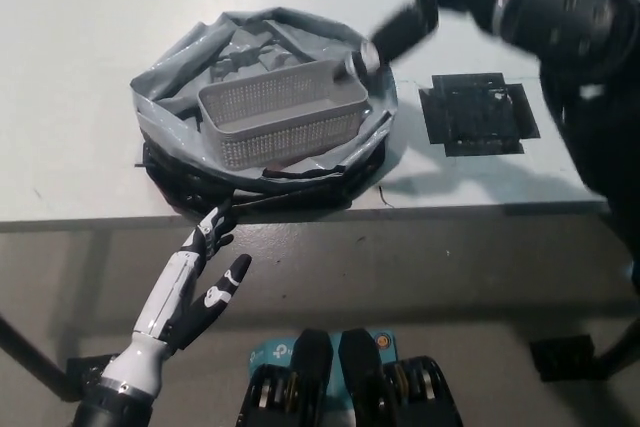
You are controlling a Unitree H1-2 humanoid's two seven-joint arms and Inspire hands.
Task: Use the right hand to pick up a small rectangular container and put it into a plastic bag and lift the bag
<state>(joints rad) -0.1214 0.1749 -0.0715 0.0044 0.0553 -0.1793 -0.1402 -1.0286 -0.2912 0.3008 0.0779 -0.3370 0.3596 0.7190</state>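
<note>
A small grey perforated rectangular container (285,117) sits upright inside the crumpled grey plastic bag (180,72), which lies spread open on the white table (80,147). My black right hand (400,22) hovers, blurred, over the bag's far right side. Its fingers are spread, and one fingertip (366,59) is at the container's right far corner. Nothing is held in it. My white left hand (195,282) rests open below the table's front edge, with its fingertips close to the bag's near rim.
A black square patch of tape (478,113) lies on the table to the right of the bag. The table's front edge (450,209) runs across the middle of the picture, with grey floor below it.
</note>
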